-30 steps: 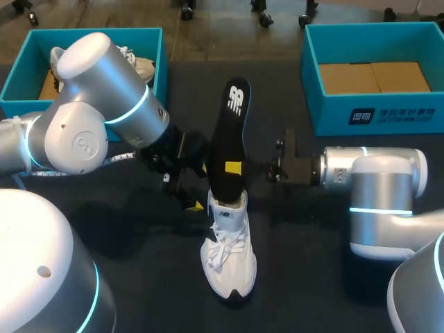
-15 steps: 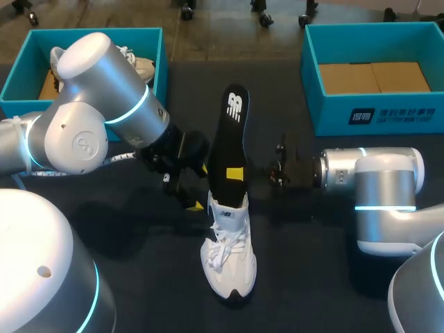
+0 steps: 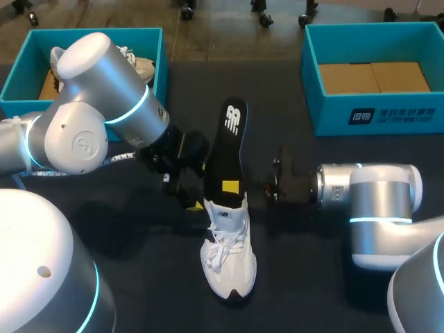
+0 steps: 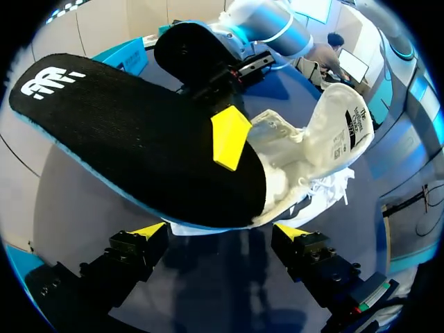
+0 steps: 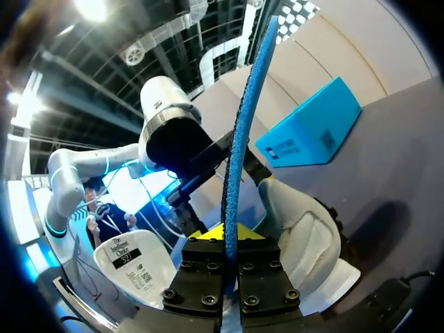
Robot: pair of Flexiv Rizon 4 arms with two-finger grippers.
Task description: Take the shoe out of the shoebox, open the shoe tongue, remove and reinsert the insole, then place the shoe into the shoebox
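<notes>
**Shoe (image 3: 227, 258) on the table, insole sinking back into it**

The white shoe lies on the dark table (image 3: 312, 284) between the two arms, toe toward the robot, laces loose and tongue folded forward. The black insole (image 3: 225, 149) stands nearly upright out of its opening, with the lower end inside the collar and the logo end in the air.

The right gripper (image 3: 232, 186) is clamped flat on the insole from both faces. The right wrist view shows the blue edge running straight up between its closed fingers. The left gripper (image 4: 222, 236) sits just beside the heel with its fingers spread, holding nothing.

Over the last second the insole has dropped. Its top end is lower against the table and the yellow tip on it has slid down toward the collar, while the right arm has edged inward. The left arm and the shoe have not shifted.

This reads as the reinsertion step, partly done, since most of the insole is outside the shoe. Seating it flat comes next, then the move to the shoebox (image 3: 374, 114) at far right. The teal box (image 3: 90, 32) at far left holds a second shoe (image 3: 141, 67).
</notes>
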